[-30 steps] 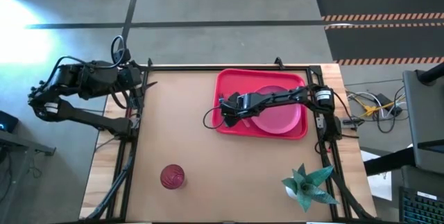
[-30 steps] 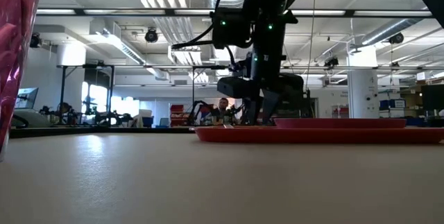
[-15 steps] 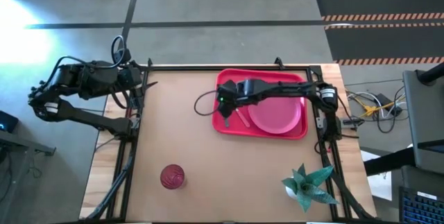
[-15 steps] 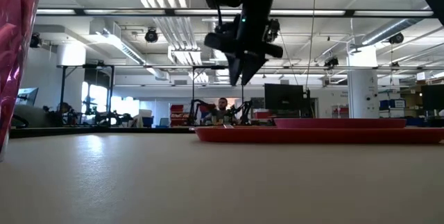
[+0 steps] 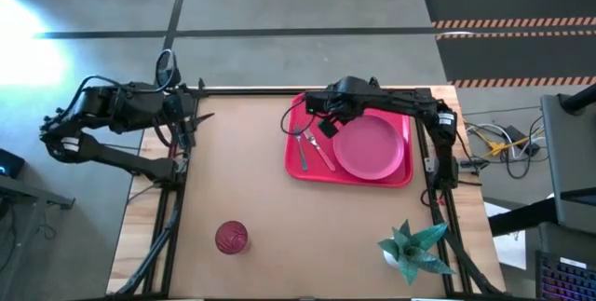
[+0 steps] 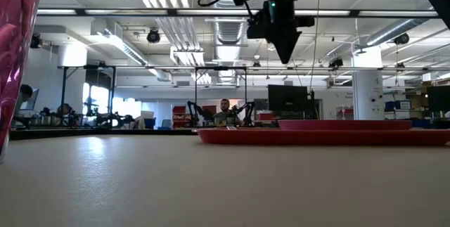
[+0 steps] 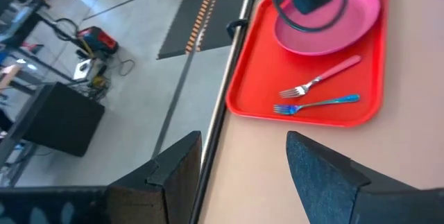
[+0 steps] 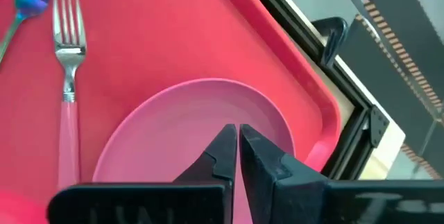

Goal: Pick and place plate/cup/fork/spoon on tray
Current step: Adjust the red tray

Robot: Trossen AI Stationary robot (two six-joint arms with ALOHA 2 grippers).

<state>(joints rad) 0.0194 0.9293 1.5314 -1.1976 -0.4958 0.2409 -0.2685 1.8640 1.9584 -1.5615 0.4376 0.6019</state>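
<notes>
Right fingers point(image 8: 234, 156) lifted off the tray point(image 5: 303, 166), fork point(image 5: 323, 153) released

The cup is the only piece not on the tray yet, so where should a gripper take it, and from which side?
The cup stands upright and alone on the table, mouth up. Probably come straight down from above, one finger inside the rim and one outside; its round ribbed wall suits pinching.
</notes>
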